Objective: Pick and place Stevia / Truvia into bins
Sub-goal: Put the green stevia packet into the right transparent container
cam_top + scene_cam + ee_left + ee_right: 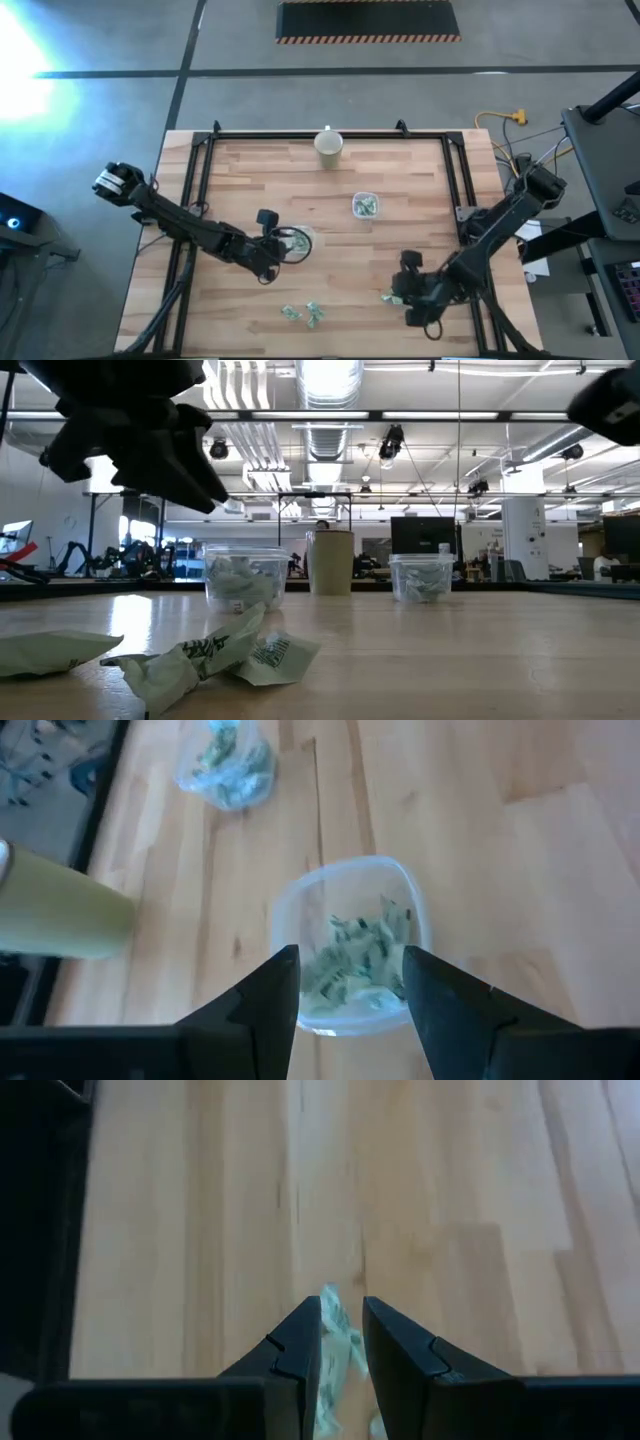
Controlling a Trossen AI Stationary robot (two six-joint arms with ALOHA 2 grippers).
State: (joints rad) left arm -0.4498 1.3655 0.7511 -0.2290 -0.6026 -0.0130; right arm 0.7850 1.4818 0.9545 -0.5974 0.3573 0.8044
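The right end effector (341,1342) hangs above a Stevia packet (335,1342) on the desk (400,180), next needing to open and go down to grasp it, while the open left end effector (350,988) hangs above a bin (350,945).

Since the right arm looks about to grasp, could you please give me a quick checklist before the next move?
1. Right gripper fingers closed around a packet: not ok, the packet still lies on the table.
2. Left gripper open over the near bin: ok.
3. Left fingers empty: ok, nothing between them.
4. Far bin upright, holding packets: ok.
5. Loose packets still on the table: not ok, several remain.
6. Cream cup clear of both arms: ok.
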